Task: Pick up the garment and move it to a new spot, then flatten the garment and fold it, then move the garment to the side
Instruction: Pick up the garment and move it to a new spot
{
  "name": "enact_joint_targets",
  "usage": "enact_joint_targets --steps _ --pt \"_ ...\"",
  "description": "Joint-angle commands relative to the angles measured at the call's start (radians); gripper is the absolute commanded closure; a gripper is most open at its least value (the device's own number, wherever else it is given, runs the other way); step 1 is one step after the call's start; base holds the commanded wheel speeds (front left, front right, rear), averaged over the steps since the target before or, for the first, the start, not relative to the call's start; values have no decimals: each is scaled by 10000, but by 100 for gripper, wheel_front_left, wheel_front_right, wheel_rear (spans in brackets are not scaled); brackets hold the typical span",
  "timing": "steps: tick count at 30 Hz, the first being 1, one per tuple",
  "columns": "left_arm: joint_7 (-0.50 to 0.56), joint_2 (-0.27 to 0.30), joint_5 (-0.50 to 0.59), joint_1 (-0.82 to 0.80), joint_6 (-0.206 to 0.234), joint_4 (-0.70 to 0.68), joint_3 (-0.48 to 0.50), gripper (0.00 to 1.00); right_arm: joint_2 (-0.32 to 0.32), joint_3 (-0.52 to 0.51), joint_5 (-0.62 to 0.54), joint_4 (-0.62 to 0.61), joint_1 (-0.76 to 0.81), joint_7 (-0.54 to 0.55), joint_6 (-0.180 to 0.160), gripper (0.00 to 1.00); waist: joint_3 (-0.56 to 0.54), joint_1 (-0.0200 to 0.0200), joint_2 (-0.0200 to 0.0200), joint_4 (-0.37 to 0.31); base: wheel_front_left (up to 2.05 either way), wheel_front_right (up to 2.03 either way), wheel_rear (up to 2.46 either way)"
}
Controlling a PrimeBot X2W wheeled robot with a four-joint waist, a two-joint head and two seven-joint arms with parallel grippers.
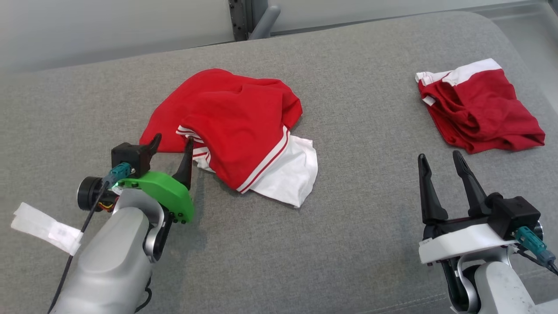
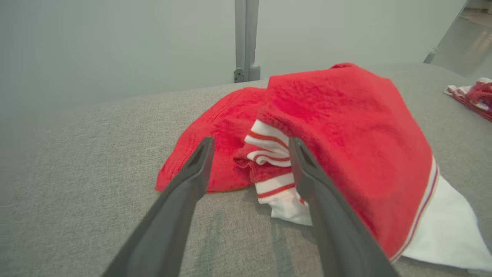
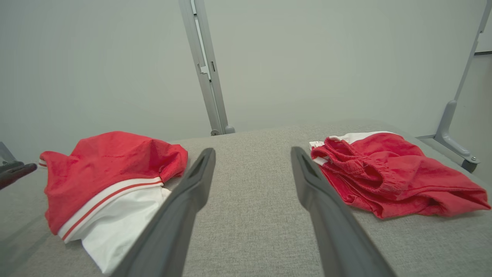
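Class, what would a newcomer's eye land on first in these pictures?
The crumpled red and white garment in the middle of the grey surface, with the open left claw at its left edge. Next, a second red garment lying far right, beyond the right claw.

Your head camera looks down on the garment (image 1: 235, 131) from above and in front. Your left wrist camera sits low (almost at cushion (image 2: 77, 173) level), close to the garment's striped edge. Your right wrist camera, low too, stands farther off to the garment's right, facing the wall (image 3: 307, 57) behind it. All three share that garment.
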Motion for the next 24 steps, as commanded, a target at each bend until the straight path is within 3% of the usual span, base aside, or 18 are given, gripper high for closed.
enact_joint_targets --steps 1,14,24 --pt "-52 12 221 288 91 -298 226 0 -8 -62 -51 39 32 43 -15 0 -238 0 33 182 0 0 0" --pt "-51 -302 1895 4103 929 -4390 3107 0 -11 -211 -72 265 646 195 -15 0 -1365 0 33 860 0 0 0" --pt "-40 -702 2716 6150 1038 -5940 4553 0 -10 51 4 374 1016 109 -15 0 -1731 0 33 1134 0 0 0"
